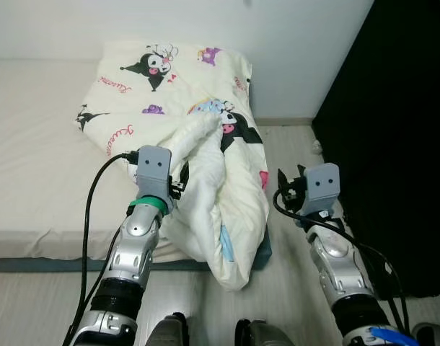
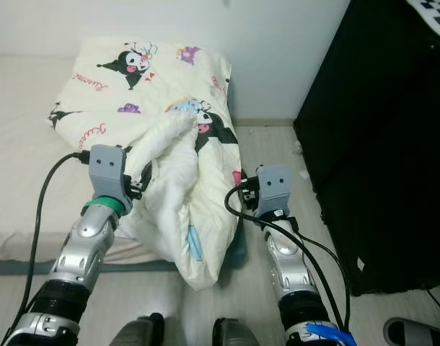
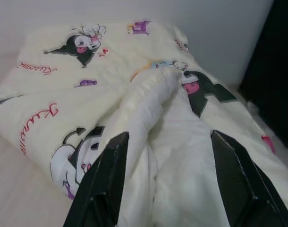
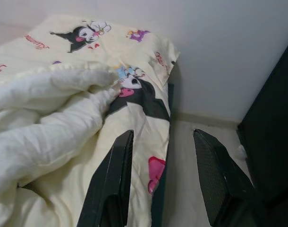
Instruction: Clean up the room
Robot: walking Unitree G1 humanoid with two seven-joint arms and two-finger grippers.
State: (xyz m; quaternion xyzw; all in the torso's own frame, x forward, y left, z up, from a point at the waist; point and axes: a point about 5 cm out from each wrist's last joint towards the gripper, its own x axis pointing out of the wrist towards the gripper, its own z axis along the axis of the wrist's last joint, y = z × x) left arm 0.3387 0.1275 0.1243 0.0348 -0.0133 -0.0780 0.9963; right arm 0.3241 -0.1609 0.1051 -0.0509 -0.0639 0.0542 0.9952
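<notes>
Both grippers were spread wide and held nothing. Left gripper (image 3: 165, 182) hovered at centre frame over the bunched white fold of the cartoon-print quilt (image 1: 205, 144), which lay crumpled across the bed (image 1: 32, 144), from its upper middle down over the edge toward the floor (image 1: 292, 144). Right gripper (image 4: 160, 177) hung beside the quilt's draped edge, lower right of centre.

Head-down; wrists close over quilt (image 3: 148, 109)

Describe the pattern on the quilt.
Cream quilt printed with black-and-white cartoon characters and red script; clearest in left eye view.
</notes>
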